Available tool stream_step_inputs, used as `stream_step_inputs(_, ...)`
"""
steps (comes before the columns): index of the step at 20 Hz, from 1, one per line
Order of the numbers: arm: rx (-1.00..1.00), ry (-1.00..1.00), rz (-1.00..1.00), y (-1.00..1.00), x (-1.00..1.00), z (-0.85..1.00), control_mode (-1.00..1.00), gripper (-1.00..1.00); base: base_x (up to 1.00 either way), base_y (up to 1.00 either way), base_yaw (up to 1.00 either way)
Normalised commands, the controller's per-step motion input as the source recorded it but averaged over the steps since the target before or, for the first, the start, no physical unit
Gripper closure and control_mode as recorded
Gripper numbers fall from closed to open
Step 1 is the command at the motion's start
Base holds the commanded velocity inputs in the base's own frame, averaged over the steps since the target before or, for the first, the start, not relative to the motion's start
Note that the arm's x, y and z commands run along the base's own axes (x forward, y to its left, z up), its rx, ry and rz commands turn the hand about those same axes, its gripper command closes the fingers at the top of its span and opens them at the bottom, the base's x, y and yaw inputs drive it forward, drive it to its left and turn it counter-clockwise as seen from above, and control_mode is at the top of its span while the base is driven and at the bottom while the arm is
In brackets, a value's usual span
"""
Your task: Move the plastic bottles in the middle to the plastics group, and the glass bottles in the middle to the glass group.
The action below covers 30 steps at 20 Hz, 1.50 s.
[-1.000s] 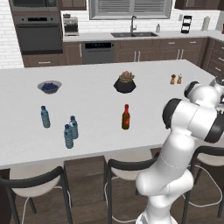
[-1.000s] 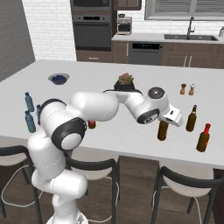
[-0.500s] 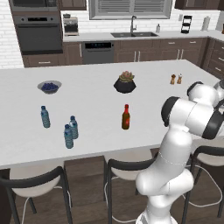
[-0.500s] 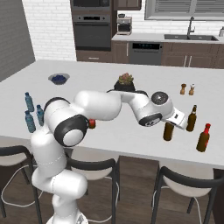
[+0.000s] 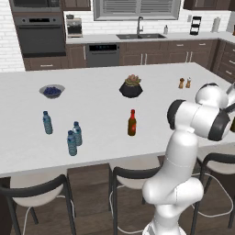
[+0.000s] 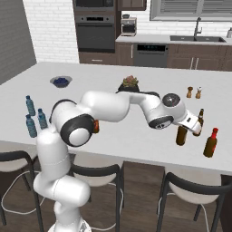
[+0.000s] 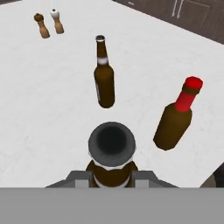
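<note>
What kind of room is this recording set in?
A rendered home kitchen, by the look of it: a built-in wall oven, a sink with faucet under a window, and a long white island counter with bar stools.

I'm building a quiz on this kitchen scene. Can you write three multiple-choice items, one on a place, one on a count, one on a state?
1. Where is the berry bowl?
A. the counter's far left
B. by the shakers
C. on a stool

2. How many water bottles stand in the plastics group?
A. one
B. three
C. five

3. What is the gripper doing?
A. hanging open above the plant
B. closed on a brown bottle's neck
C. holding a shaker

Answers:
1 A, it sits left in the left base view.
2 B, three are clustered.
3 B, the fingers flank the neck in the hand view.
</note>
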Motion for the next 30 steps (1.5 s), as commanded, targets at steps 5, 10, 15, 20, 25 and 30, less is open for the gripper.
stream_step_inputs(5, 0.0, 0.0, -0.01, -0.03, 0.0, -0.01, -1.0, 1.0, 0.0, 0.0, 0.0)
stream_step_inputs(10, 0.0, 0.0, -0.01, 0.0, 0.0, -0.25, -1.0, 1.0, 0.0, 0.0, 0.0)
stream_step_inputs(15, 0.0, 0.0, 0.0, 0.0, 0.0, -0.03, -1.0, 1.0, 0.0, 0.0, 0.0)
stream_step_inputs(20, 0.0, 0.0, 0.0, 0.0, 0.0, -0.06, -1.0, 1.0, 0.0, 0.0, 0.0)
stream_step_inputs(25, 0.0, 0.0, -0.01, -0.09, 0.04, 0.0, -1.0, 1.0, 0.0, 0.0, 0.0)
stream_step_inputs(30, 0.0, 0.0, -0.02, -0.07, 0.1, 0.0, -1.0, 1.0, 0.0, 0.0, 0.0)
